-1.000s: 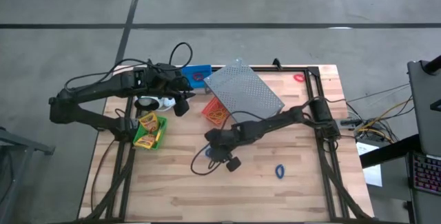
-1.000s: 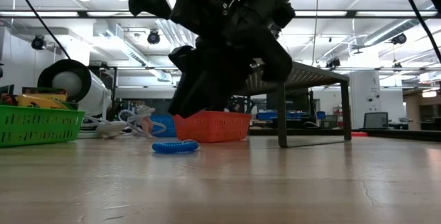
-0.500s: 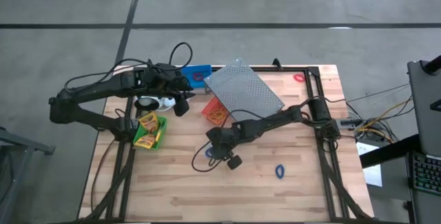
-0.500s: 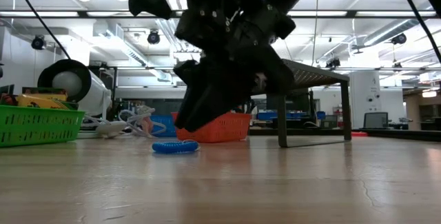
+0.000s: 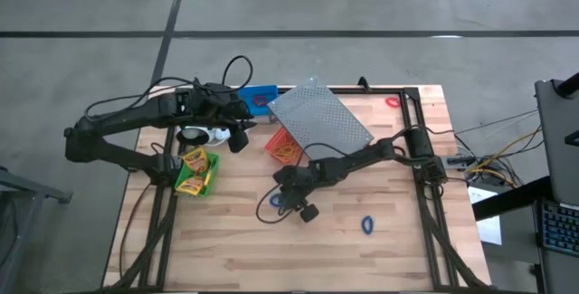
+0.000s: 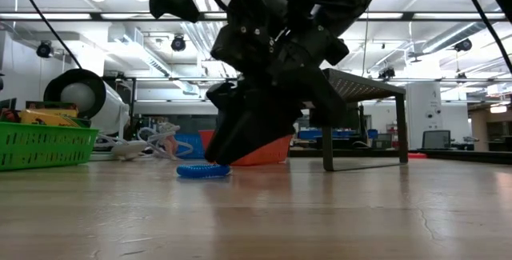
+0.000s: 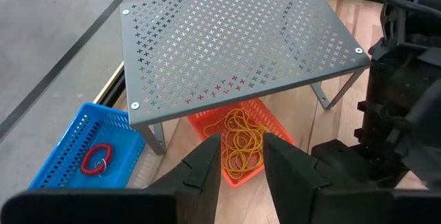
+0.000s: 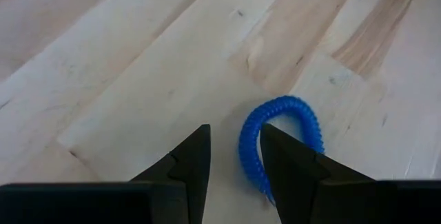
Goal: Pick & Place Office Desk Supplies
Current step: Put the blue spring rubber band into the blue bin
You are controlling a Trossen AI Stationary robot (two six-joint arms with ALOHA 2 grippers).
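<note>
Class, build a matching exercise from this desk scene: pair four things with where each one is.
Things:
1. green bin
2. red-orange bin
3. blue bin
4. right pincer

Places:
A. under the grey rack
B. holds a red ring band
C. holds crayon boxes
D. just beside a blue ring band

Pairs: 1-C, 2-A, 3-B, 4-D

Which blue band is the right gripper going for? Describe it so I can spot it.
Start at the grey perforated rack at the table's back. Just in front of it the right gripper hangs over a blue coiled band. The other blue band lies alone, farther right.
</note>
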